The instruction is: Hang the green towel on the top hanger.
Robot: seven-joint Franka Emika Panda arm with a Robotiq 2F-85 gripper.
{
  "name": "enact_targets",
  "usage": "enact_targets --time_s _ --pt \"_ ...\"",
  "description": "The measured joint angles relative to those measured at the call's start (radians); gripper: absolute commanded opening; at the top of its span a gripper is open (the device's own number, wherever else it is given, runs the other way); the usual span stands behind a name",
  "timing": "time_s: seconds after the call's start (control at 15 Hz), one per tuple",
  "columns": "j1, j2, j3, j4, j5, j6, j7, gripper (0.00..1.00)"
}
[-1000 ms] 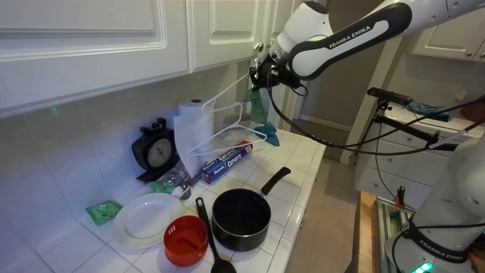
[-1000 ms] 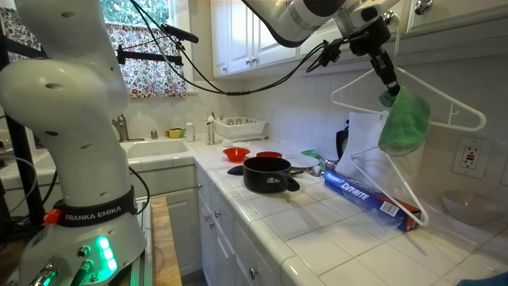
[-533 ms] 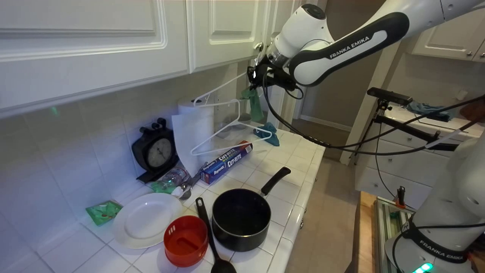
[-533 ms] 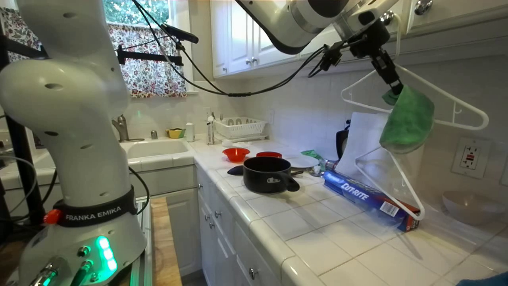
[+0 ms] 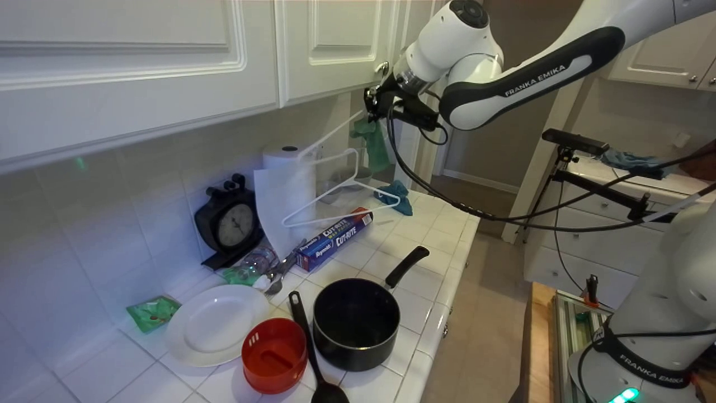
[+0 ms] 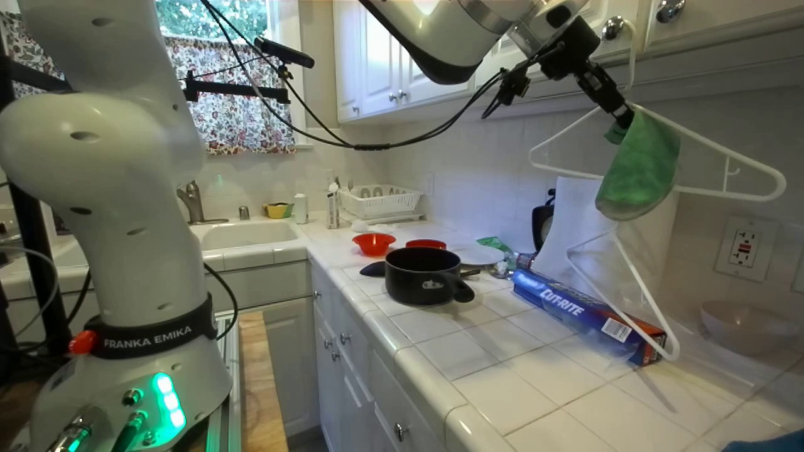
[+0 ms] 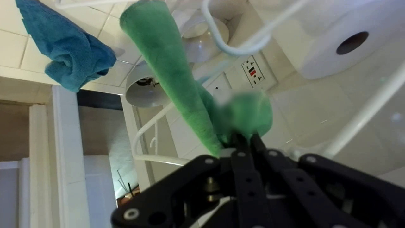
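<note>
The green towel point(image 6: 637, 166) hangs bunched and folded from my gripper point(image 6: 627, 118), which is shut on its upper edge. The towel also shows in an exterior view point(image 5: 377, 148) and in the wrist view point(image 7: 172, 71). The white top hanger point(image 6: 722, 193) hangs by its hook from a cabinet knob point(image 6: 613, 28). My fingertips are near the hanger's upper part, and the towel overlaps its opening in that view. In the wrist view, parts of the top hanger point(image 7: 161, 159) show beside the towel. I cannot tell whether the towel touches the hanger.
A second white hanger point(image 5: 398, 201) hangs below the top one. Cabinet doors point(image 5: 335, 50) stand above. On the counter are a paper roll point(image 5: 288, 159), a Cut-Rite box point(image 5: 335, 238), a blue cloth point(image 5: 396, 196), a black pot point(image 5: 356, 324) and a clear bowl point(image 6: 747, 326).
My gripper has risen with the towel still held, and the fingers point more sideways. The top hanger has swung slightly; its end sits further right in an exterior view.
</note>
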Motion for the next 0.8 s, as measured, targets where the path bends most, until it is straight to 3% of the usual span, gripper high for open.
enact_targets --time_s 0.33,0.8 --pt "-0.001 -0.004 0.001 0.000 -0.140 0.003 0.095 0.05" --pt "0.002 0.044 0.002 0.002 -0.167 0.003 0.072 0.05"
